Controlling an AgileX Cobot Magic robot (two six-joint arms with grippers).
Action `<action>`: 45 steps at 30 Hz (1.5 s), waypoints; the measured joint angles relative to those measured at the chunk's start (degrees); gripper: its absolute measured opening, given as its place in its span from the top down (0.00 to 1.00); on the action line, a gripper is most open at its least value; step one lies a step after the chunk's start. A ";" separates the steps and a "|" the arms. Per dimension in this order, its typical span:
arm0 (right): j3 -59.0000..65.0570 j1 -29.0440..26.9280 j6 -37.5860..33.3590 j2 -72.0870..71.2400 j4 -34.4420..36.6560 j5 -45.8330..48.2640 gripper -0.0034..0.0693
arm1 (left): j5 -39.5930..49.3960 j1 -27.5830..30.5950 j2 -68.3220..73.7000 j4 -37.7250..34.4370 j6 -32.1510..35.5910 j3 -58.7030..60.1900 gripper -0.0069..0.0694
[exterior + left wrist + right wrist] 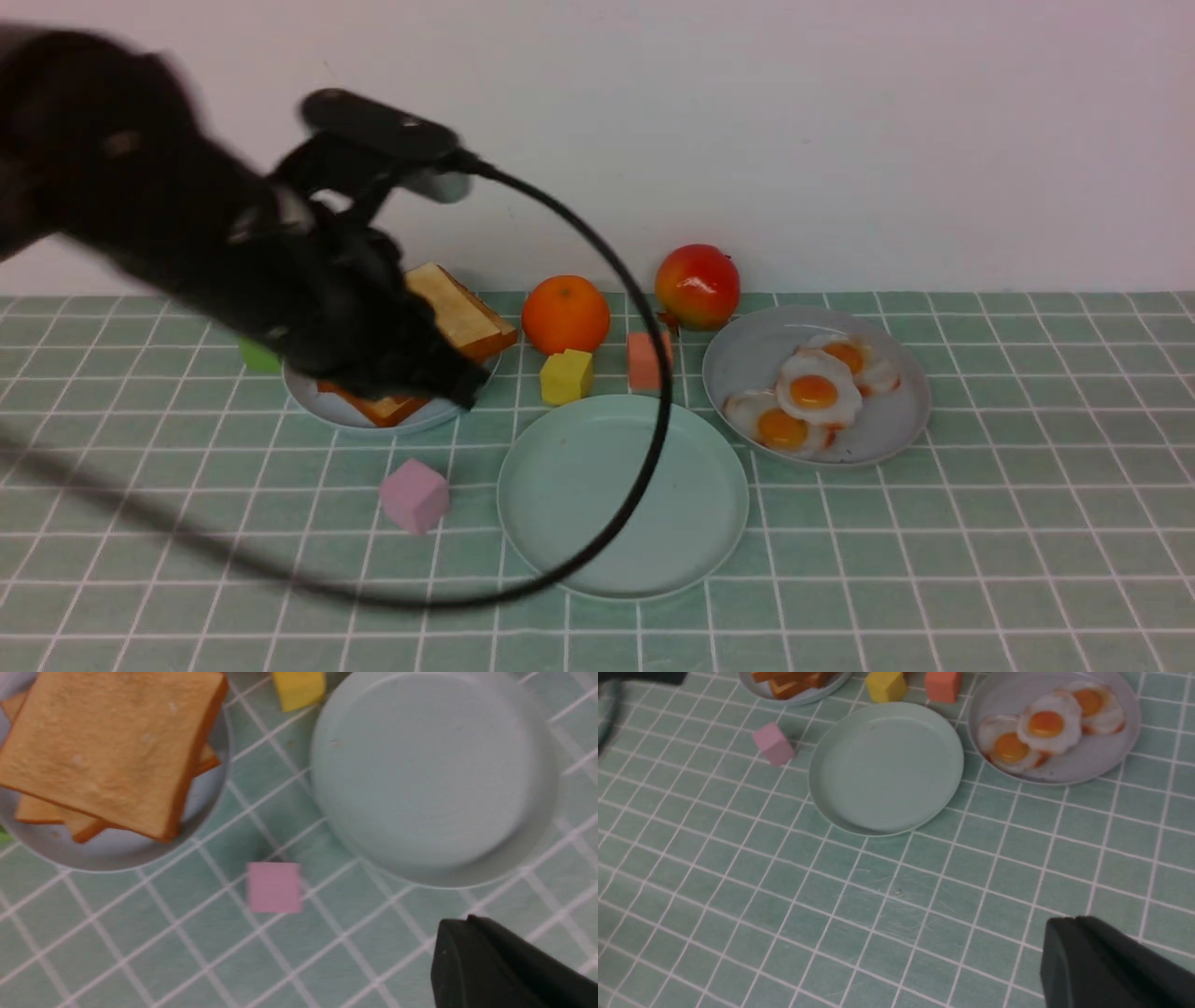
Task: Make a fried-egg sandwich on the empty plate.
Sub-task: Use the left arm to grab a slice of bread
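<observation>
The empty plate (623,495), pale mint and round, lies mid-table with nothing on it; it also shows in both wrist views (430,774) (886,767). Toast slices (457,313) (112,742) are piled on a grey-blue plate (327,411) at the left. The fried egg (817,387) (1048,723) with a clean white edge lies on top of two brown-rimmed eggs on the right grey-blue plate (896,429). My left gripper (462,387) (467,921), blurred, hangs over the toast plate's near edge, shut and holding nothing. My right gripper (1076,921) is shut over bare tiles. No fried-egg sandwich is in view.
A pink cube (414,495) sits left of the mint plate. A yellow cube (566,375), a salmon cube (646,360), an orange (565,314) and a red fruit (697,286) stand behind it. A green cube (257,357) peeks from behind the arm. A black cable (644,467) loops over the mint plate.
</observation>
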 joint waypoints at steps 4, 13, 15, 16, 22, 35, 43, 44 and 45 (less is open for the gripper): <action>-0.19 2.96 -1.34 0.55 -0.05 0.17 0.95 | 5.31 2.76 10.00 2.97 0.78 -8.49 0.93; -0.19 6.44 -2.60 0.55 -0.23 0.43 0.94 | 5.35 9.09 22.64 2.98 8.19 -18.61 0.86; -0.19 6.64 -2.72 0.55 -0.23 0.43 0.94 | 2.55 9.17 24.20 3.06 11.96 -19.03 0.74; -0.19 6.64 -2.72 0.55 -0.23 0.43 0.94 | 1.45 9.17 24.80 3.17 12.57 -19.15 0.70; -0.19 6.64 -2.72 0.55 -0.23 0.46 0.94 | -6.55 9.12 28.36 6.67 13.62 -19.14 0.42; -0.19 6.66 -2.72 0.55 -0.23 0.53 0.93 | -8.48 9.12 33.04 7.99 13.62 -19.71 0.35; -0.19 6.66 -2.72 0.55 -0.23 0.60 0.92 | -7.63 8.89 32.98 8.55 13.81 -20.22 0.73; -0.19 6.66 -2.72 0.55 -0.23 0.63 0.92 | -7.46 8.85 32.92 8.55 13.85 -20.35 0.78; -0.19 6.66 -2.72 0.55 -0.23 0.63 0.92 | -7.39 8.85 32.76 8.55 13.85 -20.35 0.83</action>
